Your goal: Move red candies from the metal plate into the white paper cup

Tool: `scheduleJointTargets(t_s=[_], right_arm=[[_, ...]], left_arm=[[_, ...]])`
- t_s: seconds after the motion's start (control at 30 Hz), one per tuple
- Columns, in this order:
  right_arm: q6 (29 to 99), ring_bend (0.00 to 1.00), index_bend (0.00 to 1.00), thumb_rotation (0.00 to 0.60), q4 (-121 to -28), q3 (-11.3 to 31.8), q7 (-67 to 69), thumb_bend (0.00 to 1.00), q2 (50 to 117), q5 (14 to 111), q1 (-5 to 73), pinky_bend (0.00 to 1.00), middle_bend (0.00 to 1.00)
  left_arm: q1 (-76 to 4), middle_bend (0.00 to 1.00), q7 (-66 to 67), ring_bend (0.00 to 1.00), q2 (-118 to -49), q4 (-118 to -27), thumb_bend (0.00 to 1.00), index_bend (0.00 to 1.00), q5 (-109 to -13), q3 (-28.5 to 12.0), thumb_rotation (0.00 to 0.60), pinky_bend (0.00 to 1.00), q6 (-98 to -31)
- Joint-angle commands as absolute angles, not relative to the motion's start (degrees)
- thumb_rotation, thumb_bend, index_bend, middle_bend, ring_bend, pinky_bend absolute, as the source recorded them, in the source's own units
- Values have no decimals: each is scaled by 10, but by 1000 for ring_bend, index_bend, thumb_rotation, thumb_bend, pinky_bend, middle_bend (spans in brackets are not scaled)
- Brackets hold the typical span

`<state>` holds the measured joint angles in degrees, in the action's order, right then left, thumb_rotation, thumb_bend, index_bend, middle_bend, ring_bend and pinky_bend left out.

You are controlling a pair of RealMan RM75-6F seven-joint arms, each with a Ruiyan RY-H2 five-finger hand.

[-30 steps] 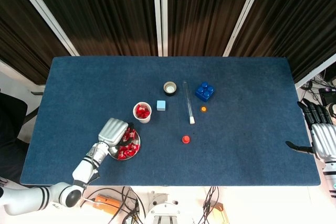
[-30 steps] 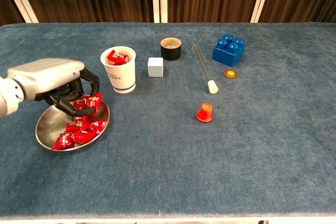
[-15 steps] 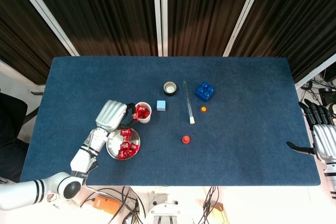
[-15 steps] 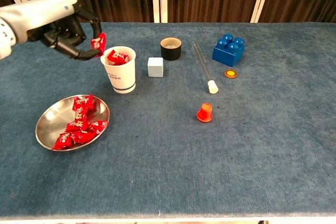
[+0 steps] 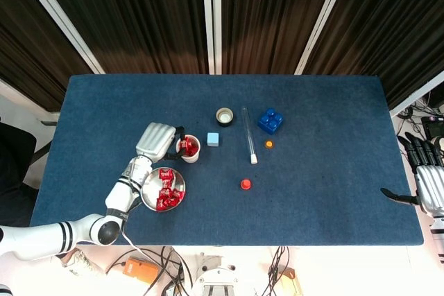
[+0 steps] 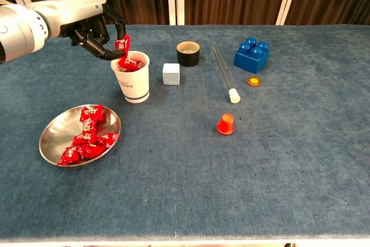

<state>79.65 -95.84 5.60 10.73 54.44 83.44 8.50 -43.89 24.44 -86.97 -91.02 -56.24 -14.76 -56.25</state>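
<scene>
The white paper cup (image 6: 132,82) (image 5: 189,150) stands left of centre with red candies inside. My left hand (image 6: 92,24) (image 5: 158,140) hovers at its upper left rim and pinches one red candy (image 6: 122,44) just above the opening. The metal plate (image 6: 55,137) (image 5: 149,192) lies nearer me on the left, holding several red candies (image 6: 87,137) (image 5: 165,188). My right hand (image 5: 427,178) hangs off the table's right edge in the head view, fingers spread, holding nothing.
A white cube (image 6: 171,74), a black cup (image 6: 188,54), a glass tube (image 6: 224,76), a blue brick (image 6: 251,54), an orange disc (image 6: 253,81) and a small red cap (image 6: 225,124) lie right of the paper cup.
My left hand lifted a red candy off the plate, carried it up and right, and now holds it over the cup's rim. The right hand has barely moved.
</scene>
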Motion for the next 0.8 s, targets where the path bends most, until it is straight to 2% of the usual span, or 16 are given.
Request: scheduleJointTargets(t_s=[0.03, 0.2, 0.4, 0.63, 0.8], right_arm=[[796, 0, 0, 600, -958, 56, 108, 62, 545, 835, 86, 30, 0], [794, 0, 0, 600, -958, 57, 107, 63, 546, 837, 88, 30, 0], [795, 0, 0, 600, -959, 58, 106, 62, 546, 837, 88, 30, 0], [794, 0, 0, 600, -964, 58, 104, 62, 545, 841, 91, 30, 0], [793, 0, 0, 600, -965, 58, 102, 62, 547, 843, 93, 30, 0]], left_arm=[[-437, 915, 248, 866, -868, -916, 236, 406, -561, -142, 600, 798, -571], [-427, 915, 246, 866, -858, -928, 164, 338, -576, -129, 600, 798, -591], [-393, 915, 219, 866, -836, -956, 163, 329, -620, -106, 600, 798, -635], [-346, 915, 214, 865, -828, -950, 232, 433, -670, -60, 600, 798, -687], [-334, 915, 218, 864, -845, -930, 240, 470, -666, -42, 600, 798, -678]])
